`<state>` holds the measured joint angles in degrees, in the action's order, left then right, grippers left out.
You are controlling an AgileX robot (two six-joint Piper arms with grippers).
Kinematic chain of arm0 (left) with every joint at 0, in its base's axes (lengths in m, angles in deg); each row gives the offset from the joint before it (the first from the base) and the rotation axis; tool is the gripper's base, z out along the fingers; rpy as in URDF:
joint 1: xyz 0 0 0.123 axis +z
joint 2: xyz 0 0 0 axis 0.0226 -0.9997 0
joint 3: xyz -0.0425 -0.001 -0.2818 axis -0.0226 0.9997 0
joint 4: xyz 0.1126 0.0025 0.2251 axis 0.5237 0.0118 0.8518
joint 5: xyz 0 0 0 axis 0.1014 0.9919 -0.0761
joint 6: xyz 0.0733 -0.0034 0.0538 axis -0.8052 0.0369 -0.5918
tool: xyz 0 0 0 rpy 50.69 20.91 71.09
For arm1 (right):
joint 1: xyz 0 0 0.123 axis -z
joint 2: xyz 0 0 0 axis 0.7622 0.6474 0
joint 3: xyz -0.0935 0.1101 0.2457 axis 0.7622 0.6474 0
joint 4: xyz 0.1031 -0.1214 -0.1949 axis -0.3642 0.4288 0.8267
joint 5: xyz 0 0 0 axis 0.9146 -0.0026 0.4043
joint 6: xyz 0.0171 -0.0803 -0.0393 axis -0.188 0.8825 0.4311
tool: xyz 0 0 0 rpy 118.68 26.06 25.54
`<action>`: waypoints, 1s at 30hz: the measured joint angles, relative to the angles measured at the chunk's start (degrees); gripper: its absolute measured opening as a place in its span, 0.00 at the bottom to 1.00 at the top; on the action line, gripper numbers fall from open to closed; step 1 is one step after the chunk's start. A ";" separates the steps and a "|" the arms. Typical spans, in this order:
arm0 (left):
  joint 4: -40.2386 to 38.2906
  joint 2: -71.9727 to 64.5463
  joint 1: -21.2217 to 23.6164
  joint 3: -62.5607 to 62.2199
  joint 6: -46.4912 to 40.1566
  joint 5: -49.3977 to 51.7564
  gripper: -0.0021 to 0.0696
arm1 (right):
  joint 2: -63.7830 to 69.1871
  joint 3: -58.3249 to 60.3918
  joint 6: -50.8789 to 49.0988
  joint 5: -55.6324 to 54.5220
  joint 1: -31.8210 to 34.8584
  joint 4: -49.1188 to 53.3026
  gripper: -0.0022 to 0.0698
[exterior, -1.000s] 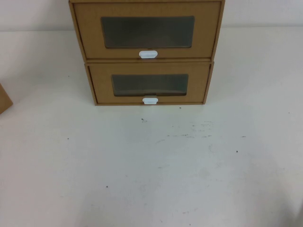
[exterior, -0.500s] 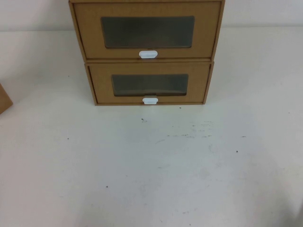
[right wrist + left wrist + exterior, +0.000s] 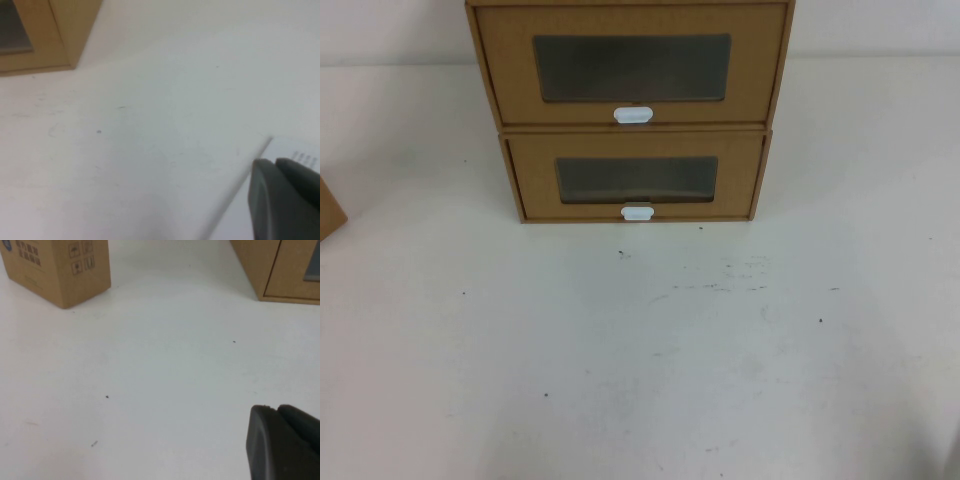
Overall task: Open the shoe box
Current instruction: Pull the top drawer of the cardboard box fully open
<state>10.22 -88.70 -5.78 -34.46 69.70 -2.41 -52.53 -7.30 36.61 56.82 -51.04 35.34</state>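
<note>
Nearest the robot, the left gripper [image 3: 274,415] sits low over the white table [image 3: 640,350] on the near left side; whether it is open or closed cannot be told. The right gripper [image 3: 272,167] sits low on the near right side, clamped together with nothing in it. A cardboard carton [image 3: 328,208] stands at the left edge. Well ahead of both grippers, at the far middle, 2 brown boxes are stacked: the lower shoe box [image 3: 636,178] and the upper shoe box [image 3: 630,62]. Each has a dark window and a white pull tab [image 3: 637,212], and both drawers are fully in.
</note>
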 joint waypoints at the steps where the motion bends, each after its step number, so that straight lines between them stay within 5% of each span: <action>1: 0.50 0.00 0.00 0.00 0.00 -0.33 0.02 | 0.00 0.00 0.00 0.11 0.00 -1.91 0.00; 3: -0.49 0.00 0.00 0.10 1.67 -1.63 0.02 | 0.00 0.00 0.00 0.11 0.00 -6.58 0.00; 9: -19.70 0.00 0.00 0.10 17.21 -10.66 0.02 | 0.00 0.00 0.00 0.11 0.00 -35.74 0.00; 13: -22.84 0.00 0.00 0.10 19.94 -17.67 0.02 | 0.00 0.00 0.00 -0.75 0.00 -51.69 0.00; 26: -23.32 0.00 0.00 0.10 21.43 -18.71 0.02 | 0.00 0.00 1.64 0.28 0.00 -47.43 0.00; 30: -18.84 -5.08 0.00 -6.00 17.01 -7.89 0.02 | 0.00 0.00 7.97 1.15 0.00 -47.03 0.00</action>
<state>-8.62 -93.78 -5.78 -40.47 86.71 -10.30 -52.53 -7.30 44.58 57.97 -51.04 -11.68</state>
